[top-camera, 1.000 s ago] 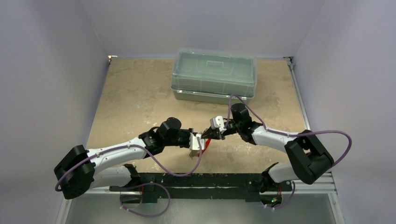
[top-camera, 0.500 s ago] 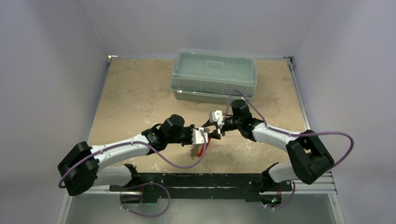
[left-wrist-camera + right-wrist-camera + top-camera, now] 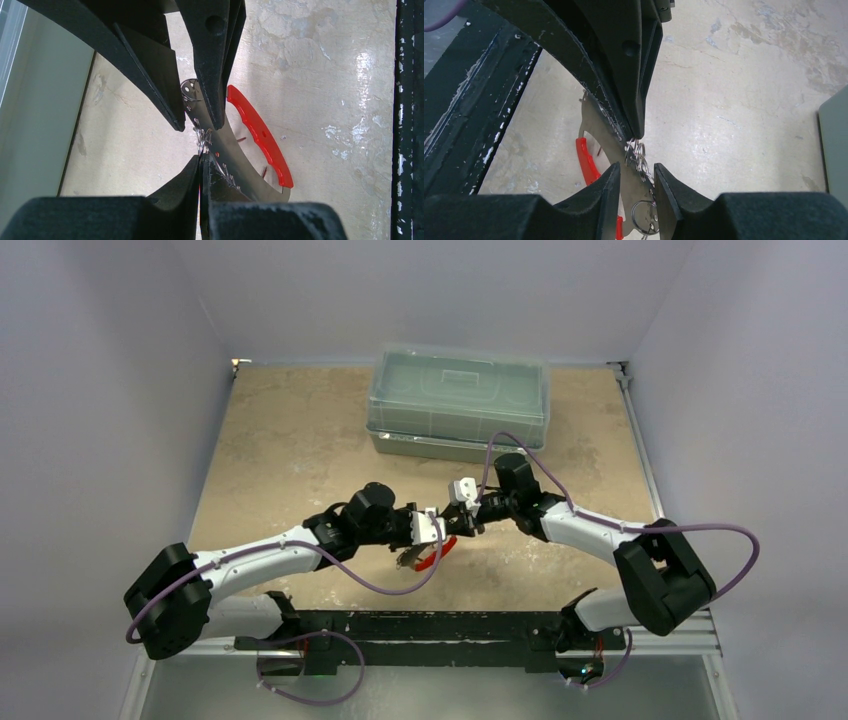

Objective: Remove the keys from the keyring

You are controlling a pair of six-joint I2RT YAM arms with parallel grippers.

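Observation:
The keyring (image 3: 437,557) is a silvery-white crescent with a red outer edge, held above the table between both grippers. My left gripper (image 3: 432,530) is shut, and in the left wrist view (image 3: 202,161) its tips pinch the thin metal loops (image 3: 202,140) beside the crescent (image 3: 260,135). My right gripper (image 3: 458,527) is open; in the right wrist view (image 3: 636,172) its fingers straddle the crescent (image 3: 588,162) and the small rings (image 3: 638,152) with a gap on each side. I cannot make out separate keys among the rings.
A large clear plastic box (image 3: 458,400) stands at the back middle of the tan table. The black base rail (image 3: 430,625) runs along the near edge just below the grippers. The two grippers' fingers are tip to tip.
Both grippers have hardly moved. The left gripper stays pinched on the loops.

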